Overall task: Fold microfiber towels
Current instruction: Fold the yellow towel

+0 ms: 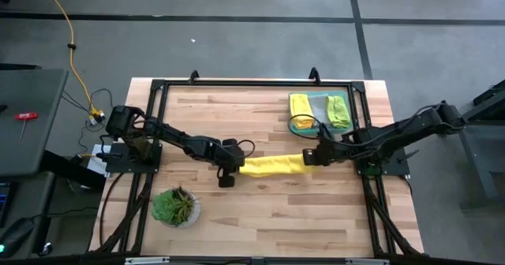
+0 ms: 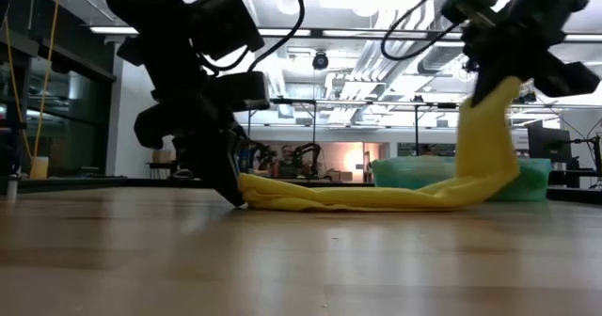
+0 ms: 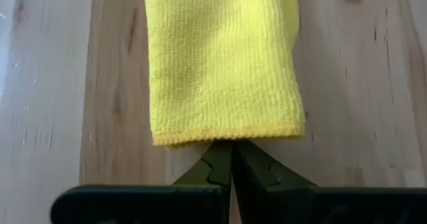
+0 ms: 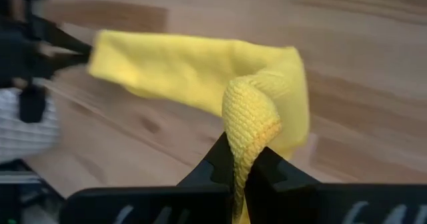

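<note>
Yellow towel (image 1: 272, 165) stretched between both grippers: left gripper (image 3: 232, 159) pinched shut on near hem at the table, right gripper (image 4: 241, 159) clamped on lifted far end. Risk: shallow left pinch slipping under tension, spoiling the fold.

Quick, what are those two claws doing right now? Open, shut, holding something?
Left gripper: shut on the near edge of the yellow towel, down at the table.
Right gripper: shut on the yellow towel's other end, lifted off the table.
</note>
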